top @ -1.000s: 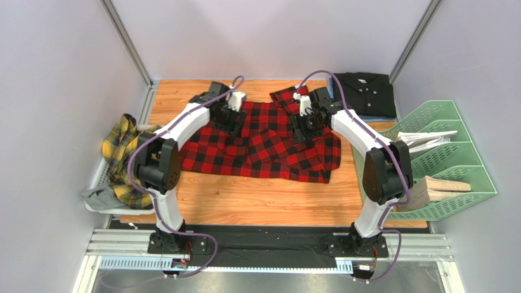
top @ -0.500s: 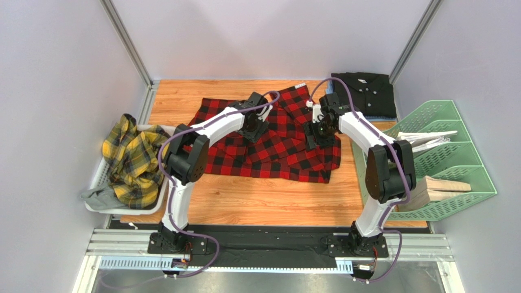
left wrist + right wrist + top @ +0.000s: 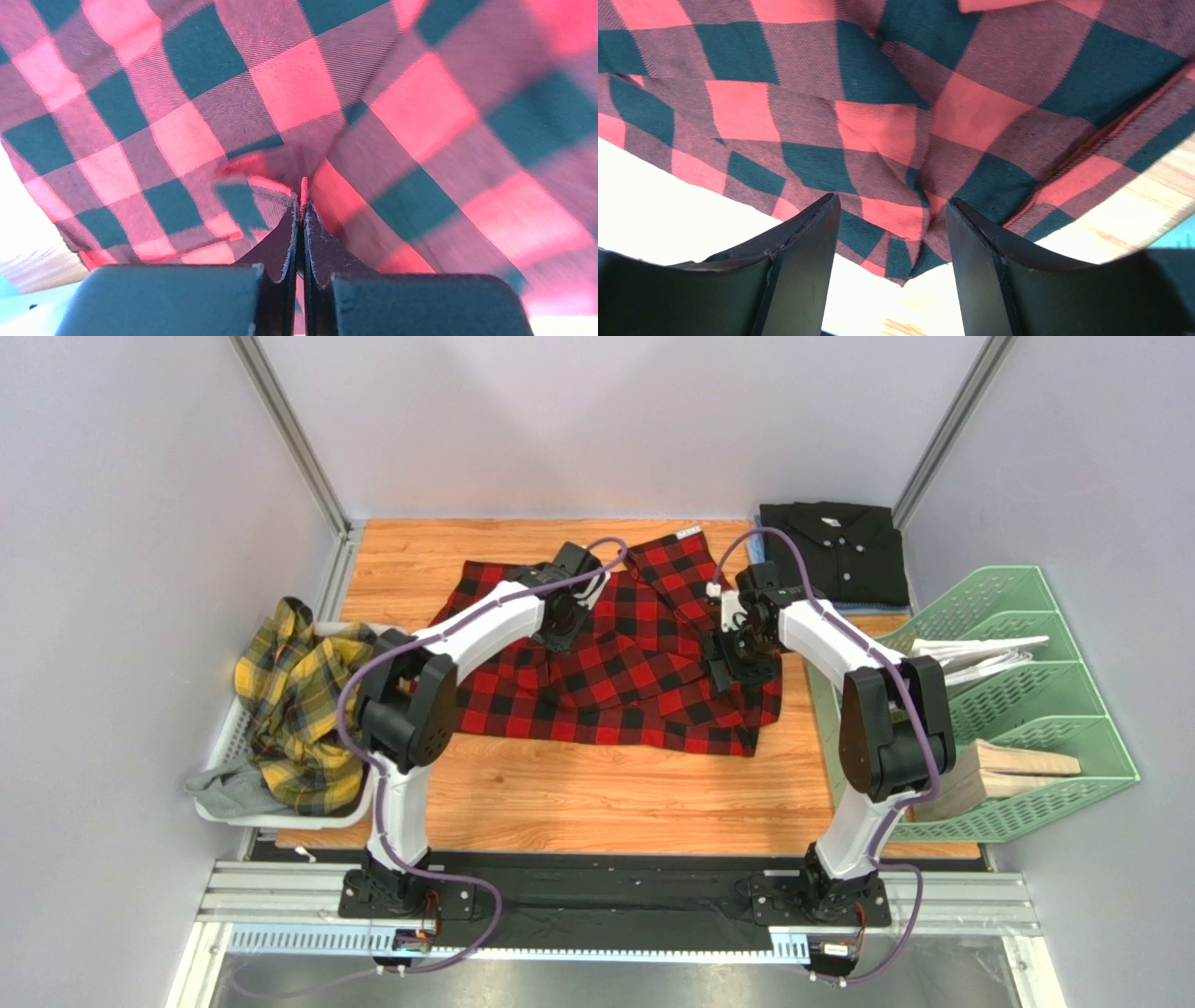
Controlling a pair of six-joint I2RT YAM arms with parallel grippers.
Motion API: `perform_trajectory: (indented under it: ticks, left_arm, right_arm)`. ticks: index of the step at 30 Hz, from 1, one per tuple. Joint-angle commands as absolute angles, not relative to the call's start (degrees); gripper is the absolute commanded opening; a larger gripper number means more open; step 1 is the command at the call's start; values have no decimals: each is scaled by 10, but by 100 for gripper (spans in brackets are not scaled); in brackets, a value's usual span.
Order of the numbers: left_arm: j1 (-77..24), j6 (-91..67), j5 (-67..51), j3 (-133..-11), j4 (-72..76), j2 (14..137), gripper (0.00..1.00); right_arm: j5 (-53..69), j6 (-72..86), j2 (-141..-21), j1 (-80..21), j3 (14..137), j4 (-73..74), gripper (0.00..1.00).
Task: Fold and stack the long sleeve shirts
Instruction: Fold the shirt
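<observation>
Top view evenly bright, shadows soft; wrist views close, partly blurred, pale patches blown out to white.

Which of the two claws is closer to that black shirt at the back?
Right. The right gripper sits just left of the black shirt; the left gripper is farther left, on the red check shirt.

Matt woven twill cloth of the red-and-black check shirt [image 3: 617, 672], smooth grained wooden table top [image 3: 561, 791], plain black shirt [image 3: 842, 546] of matt cloth, green plastic lattice file rack [image 3: 1003, 595]
</observation>
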State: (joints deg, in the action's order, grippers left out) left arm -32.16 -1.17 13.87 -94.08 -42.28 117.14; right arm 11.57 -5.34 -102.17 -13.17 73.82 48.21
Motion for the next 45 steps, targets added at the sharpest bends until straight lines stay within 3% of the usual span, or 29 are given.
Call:
perform_trajectory:
  ticks: [1, 7, 14, 21, 26, 30, 32, 36, 45]
  left_arm:
    - [-321, -20, 28, -938, -396, 1061, 0]
    - [-320, 51, -49, -873, -335, 941, 0]
    - [-254, 178, -134, -689, -236, 820, 0]
    - [-170, 269, -259, -562, -120, 807, 0]
    - [-133, 281, -290, -570, -190, 837, 0]
    - [-120, 201, -204, -592, -265, 853, 20]
    - [-95, 165, -197, -593, -302, 843, 25]
    - [-91, 171, -188, -586, -379, 817, 28]
    - [-92, 200, -164, -621, -417, 793, 49]
  right_arm:
    - [114, -61, -1005, -118, 737, 475, 62]
    - [120, -65, -999, -102, 730, 482, 62]
    - [125, -71, -1008, -99, 722, 483, 54]
    - [128, -73, -1021, -99, 725, 484, 49]
    - [133, -81, -1017, -99, 733, 494, 46]
    - [150, -83, -1012, -99, 748, 512, 45]
    - [154, -83, -1008, -99, 750, 514, 45]
    - [152, -93, -1003, -99, 751, 519, 45]
    - [152, -104, -1007, -99, 775, 523, 44]
